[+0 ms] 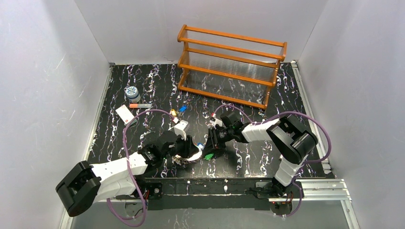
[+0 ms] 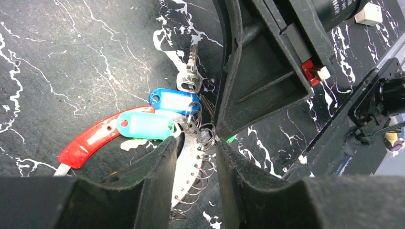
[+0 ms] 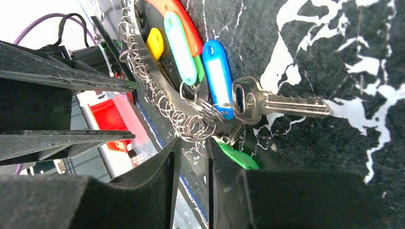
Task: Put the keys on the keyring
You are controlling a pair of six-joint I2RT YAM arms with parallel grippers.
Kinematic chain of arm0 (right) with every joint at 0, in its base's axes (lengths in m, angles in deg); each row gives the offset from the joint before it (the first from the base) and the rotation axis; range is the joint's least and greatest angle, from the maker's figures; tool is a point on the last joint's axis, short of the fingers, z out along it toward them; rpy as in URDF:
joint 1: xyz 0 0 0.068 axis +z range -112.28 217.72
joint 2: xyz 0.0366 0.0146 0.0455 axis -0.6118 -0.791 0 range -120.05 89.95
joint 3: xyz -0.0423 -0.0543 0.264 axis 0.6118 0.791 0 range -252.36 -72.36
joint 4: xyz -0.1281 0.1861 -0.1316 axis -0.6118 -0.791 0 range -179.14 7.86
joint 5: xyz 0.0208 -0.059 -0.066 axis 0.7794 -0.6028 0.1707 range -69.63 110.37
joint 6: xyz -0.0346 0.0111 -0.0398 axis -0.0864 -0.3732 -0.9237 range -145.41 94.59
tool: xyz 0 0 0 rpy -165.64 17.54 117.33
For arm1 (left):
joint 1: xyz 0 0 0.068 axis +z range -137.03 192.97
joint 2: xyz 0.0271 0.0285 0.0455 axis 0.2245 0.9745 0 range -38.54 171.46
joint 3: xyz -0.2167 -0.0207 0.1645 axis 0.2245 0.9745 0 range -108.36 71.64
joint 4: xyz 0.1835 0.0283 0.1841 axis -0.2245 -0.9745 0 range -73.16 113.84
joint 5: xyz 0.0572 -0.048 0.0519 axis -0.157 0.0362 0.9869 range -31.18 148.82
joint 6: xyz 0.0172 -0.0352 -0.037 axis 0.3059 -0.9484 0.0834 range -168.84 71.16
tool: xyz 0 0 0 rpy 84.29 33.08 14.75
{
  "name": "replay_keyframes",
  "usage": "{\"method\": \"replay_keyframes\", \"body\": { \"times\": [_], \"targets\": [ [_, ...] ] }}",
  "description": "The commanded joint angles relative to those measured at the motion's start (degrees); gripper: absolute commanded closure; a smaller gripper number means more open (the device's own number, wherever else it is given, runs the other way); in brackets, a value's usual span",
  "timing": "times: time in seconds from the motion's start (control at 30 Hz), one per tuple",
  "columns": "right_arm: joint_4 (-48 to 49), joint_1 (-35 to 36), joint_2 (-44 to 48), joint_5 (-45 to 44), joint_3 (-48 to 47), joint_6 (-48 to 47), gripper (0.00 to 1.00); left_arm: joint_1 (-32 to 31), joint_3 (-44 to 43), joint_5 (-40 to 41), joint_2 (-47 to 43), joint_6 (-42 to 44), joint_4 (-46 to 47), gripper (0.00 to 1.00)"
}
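From the top: both arms bend in toward the front middle of the counter [image 1: 143, 138]. The left tool [image 1: 189, 151] & the right tool [image 1: 213, 142] are nose to nose, w/ the keyring [image 1: 195, 156] right btw them. A green key [image 1: 208, 155] lies just beside the right tool, on its near side. Two loose keys [image 1: 180, 109], yellow & blue, sit close together, further back. Left wrist view: the left tool's fingers [image 2: 148, 181] are drawn close w/ the keyring's silver band in the gap, so it looks pinched there. The red piece [image 2: 90, 140] curves off to the left on the counter. A teal tag [image 2: 145, 125] & a blue tag [image 2: 174, 100] hang from the small rings [image 2: 203, 138], & a silver key [image 2: 191, 78] is joined to the blue tag. The right tool's tip sits right at those rings. Right wrist view: the right tool's fingers [image 3: 143, 191] are part open, with a small gap; can't tell if a ring is in it. The rings are straight ahead, right at the tips. The silver key's long side runs across this view, head at the rings, blade pointing away to the right. The green key is tucked just beside the right-hand finger, so I think the right arm is the one to hook it on next, while the left tool holds the keyring.
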Motion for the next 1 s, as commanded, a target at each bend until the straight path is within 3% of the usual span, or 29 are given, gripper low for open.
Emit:
{"method": "replay_keyframes", "body": {
  "times": [0.0, 0.13, 0.3, 0.53, 0.67, 0.8, 0.97],
  "targets": [
    [2.5, -0.2, 0.1, 0.8, -3.1, 0.0, 0.68, -0.2, -0.2, 1.5, -1.0, 1.6, -1.2, 0.65],
    [0.5, -0.2, 1.7, 0.0, -3.7, -4.0, 0.67, -0.2, 0.7, -1.1, 0.4, 4.1, 1.0, 0.64],
    [-3.5, -0.1, 8.1, -6.0, -2.5, -17.2, 0.60, -0.2, 1.6, -5.1, 0.6, 9.4, 4.6, 0.63],
    [6.8, -0.2, 19.5, -11.2, 6.8, -33.5, 0.56, -0.2, 4.2, -9.2, 0.5, 14.9, 12.3, 0.62],
    [15.3, -0.2, 22.3, -9.0, 12.7, -44.9, 0.53, -0.2, 5.1, -9.6, 0.2, 18.6, 13.1, 0.60],
    [18.4, -0.1, 21.9, -2.8, 15.0, -58.0, 0.43, -0.2, 6.1, -10.9, -1.0, 22.1, 12.9, 0.60],
    [21.8, 0.0, 18.7, 4.4, 14.6, -67.1, 0.46, -0.2, 7.8, -8.8, -4.7, 21.5, 13.7, 0.60]
  ]
}}
